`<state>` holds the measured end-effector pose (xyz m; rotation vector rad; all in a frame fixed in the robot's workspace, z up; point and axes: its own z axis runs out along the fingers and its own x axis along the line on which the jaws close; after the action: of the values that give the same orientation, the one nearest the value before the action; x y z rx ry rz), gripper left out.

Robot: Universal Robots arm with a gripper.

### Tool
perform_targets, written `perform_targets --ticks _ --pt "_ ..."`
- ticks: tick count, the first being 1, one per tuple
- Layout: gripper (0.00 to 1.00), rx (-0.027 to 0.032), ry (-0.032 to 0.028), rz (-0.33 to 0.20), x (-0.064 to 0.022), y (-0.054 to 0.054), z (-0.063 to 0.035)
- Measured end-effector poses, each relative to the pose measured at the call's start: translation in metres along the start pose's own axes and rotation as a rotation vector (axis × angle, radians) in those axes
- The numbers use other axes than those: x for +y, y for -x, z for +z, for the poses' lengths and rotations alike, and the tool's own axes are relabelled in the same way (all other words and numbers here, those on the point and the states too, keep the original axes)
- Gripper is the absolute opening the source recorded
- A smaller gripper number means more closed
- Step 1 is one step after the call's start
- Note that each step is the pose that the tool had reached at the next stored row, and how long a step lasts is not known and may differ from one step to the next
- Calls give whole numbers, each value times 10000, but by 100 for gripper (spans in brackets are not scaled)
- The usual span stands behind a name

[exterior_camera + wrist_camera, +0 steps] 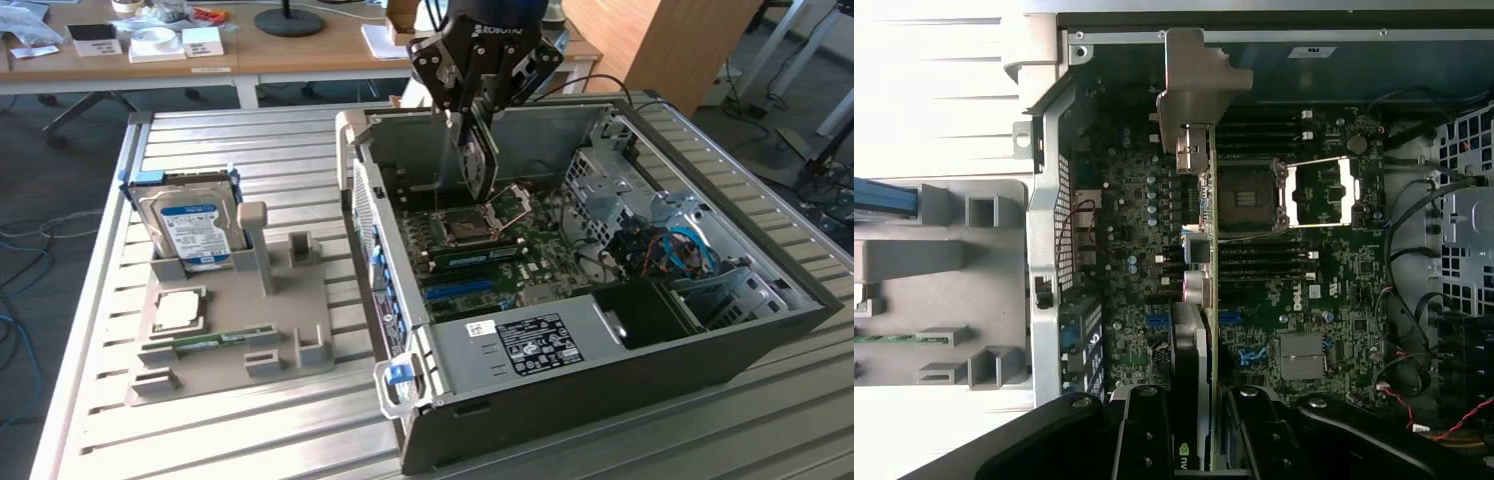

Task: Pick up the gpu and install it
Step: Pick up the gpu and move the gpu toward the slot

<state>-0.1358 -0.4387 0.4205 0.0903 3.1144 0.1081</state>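
Observation:
My gripper (477, 135) hangs over the open computer case (561, 390), shut on the gpu (478, 170). The gpu is a thin dark card held edge-on and upright, its lower end a little above the motherboard (501, 265) near the open CPU socket (478, 222). In the wrist view the gpu (1192, 330) runs as a slim strip from between my gripper (1194, 445) fingers out to its metal bracket (1194, 90), above the motherboard (1324, 270) and beside the CPU socket (1249, 195).
A grey fixture tray (287, 300) lies at the exterior view's left of the case. It carries a hard drive with a blue-white label (196, 228), a CPU (178, 310) and a green memory stick (214, 341). Cables and drive bays (681, 250) fill the case's right side.

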Motion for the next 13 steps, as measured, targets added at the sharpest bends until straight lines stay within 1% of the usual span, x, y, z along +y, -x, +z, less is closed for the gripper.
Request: perform_targets --ticks 5,13 --pt "27 0 1 -2 2 22 1" --pt "27 1 0 -1 9 156 4"
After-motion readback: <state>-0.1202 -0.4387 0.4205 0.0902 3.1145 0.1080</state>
